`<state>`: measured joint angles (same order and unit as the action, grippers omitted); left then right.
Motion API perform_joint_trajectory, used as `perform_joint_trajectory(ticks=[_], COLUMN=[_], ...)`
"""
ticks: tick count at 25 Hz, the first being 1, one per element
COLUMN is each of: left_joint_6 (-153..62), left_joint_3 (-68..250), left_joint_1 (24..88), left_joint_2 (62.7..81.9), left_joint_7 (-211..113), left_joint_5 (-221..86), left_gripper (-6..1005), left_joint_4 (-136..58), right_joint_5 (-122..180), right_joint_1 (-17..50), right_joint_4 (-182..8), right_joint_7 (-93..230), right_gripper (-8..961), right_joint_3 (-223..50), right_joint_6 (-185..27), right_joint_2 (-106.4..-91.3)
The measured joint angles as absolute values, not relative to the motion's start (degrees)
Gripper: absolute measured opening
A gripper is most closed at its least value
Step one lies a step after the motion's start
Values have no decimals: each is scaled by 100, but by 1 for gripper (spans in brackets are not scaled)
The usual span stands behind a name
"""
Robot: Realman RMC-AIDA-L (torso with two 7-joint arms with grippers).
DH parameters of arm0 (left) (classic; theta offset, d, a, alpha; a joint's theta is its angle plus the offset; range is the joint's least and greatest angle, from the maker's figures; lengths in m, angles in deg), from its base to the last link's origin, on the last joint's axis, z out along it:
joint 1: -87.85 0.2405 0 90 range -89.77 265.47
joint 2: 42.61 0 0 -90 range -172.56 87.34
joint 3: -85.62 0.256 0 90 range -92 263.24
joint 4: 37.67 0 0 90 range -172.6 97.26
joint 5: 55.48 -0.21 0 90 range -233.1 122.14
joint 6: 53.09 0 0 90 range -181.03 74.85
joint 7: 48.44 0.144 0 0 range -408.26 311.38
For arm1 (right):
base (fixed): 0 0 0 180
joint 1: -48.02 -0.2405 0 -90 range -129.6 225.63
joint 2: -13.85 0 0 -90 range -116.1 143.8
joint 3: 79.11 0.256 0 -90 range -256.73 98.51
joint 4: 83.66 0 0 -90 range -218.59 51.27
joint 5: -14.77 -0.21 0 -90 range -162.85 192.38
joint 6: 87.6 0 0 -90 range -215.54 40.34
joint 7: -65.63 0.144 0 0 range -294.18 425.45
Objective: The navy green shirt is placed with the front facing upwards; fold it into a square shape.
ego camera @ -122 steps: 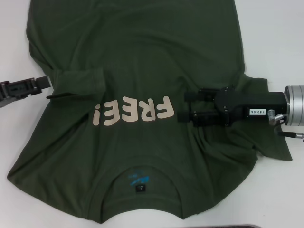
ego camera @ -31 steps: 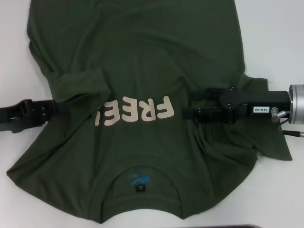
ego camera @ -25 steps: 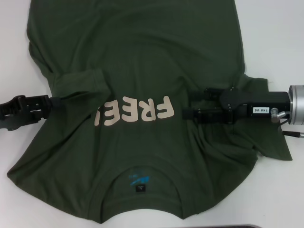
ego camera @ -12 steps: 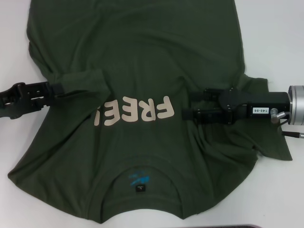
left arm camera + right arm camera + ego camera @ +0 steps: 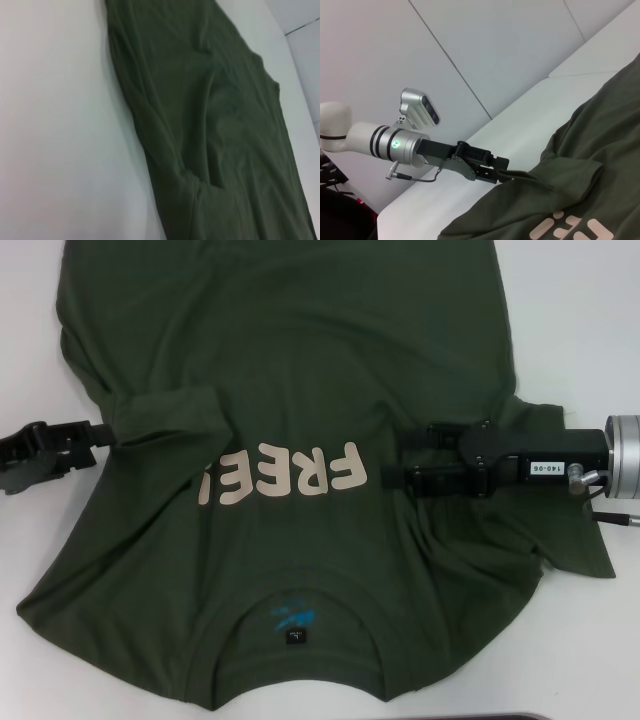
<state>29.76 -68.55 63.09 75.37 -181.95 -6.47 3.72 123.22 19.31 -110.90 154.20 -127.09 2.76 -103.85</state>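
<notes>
Lying before you: the navy green shirt (image 5: 290, 440), spread front up on the white table (image 5: 590, 320), "FREE" lettering (image 5: 283, 476) mid-chest, collar nearest you. Left gripper (image 5: 105, 432) sits at the folded-in sleeve's edge, jaws part open. Right gripper (image 5: 412, 454) rests over the opposite side; its jaws are open.

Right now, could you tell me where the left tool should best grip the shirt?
Probably the hem of the folded-in left sleeve, coming in low from the robot's left: that edge lies loose over the navy green shirt, right by the left tool.
</notes>
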Motion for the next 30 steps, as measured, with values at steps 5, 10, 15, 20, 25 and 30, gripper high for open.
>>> perform_joint_trajectory(ticks=[5,10,15,20,25,30], left_joint_6=[3021,3145,3415,3587,3721,3906], left_joint_3=[-6824,-6779,-6823,-6835,-6851,-6930], left_joint_1=[6305,6305,6281,6273,6299,6302], left_joint_2=[7540,7564,7601,7633,7657,7655], left_joint_7=[-18279,-18334,-18342,-18344,-18344,-18343], left_joint_5=[-676,-642,-629,-617,-608,-603], left_gripper=[551,551,551,551,551,551], left_joint_4=[357,355,377,387,407,411], right_joint_5=[12322,12322,12322,12322,12322,12331], right_joint_1=[1928,1928,1929,1939,1943,1936], right_joint_4=[-11090,-11091,-11091,-11090,-11091,-11090], right_joint_7=[15420,15403,15389,15384,15383,15383], right_gripper=[920,920,920,920,920,920], right_joint_3=[-12709,-12709,-12710,-12709,-12710,-12709], right_joint_6=[275,274,274,274,275,275], right_joint_2=[-10383,-10379,-10373,-10375,-10382,-10384])
